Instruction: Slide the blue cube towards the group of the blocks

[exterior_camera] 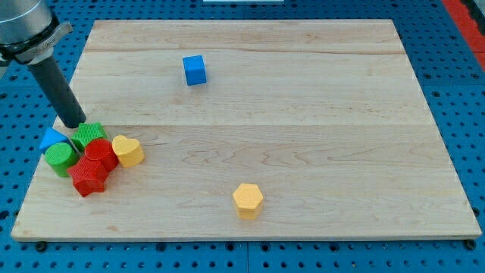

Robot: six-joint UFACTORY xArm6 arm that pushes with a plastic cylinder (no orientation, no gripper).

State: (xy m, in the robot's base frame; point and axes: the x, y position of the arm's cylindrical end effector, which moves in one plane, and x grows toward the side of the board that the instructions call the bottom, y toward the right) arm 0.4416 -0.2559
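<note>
The blue cube (195,70) sits alone on the wooden board near the view's top, left of centre. The group of blocks lies at the view's left: a blue triangular block (52,138), a green star-like block (90,135), a green cylinder (60,158), a red block (101,153), a red star-like block (89,177) and a yellow heart (128,150). My tip (74,142) comes down among the group, between the blue triangular block and the green star-like block. It is far to the lower left of the blue cube.
A yellow hexagon (248,200) lies alone near the view's bottom centre. The wooden board (303,136) rests on a blue pegboard table. The group lies close to the board's left edge.
</note>
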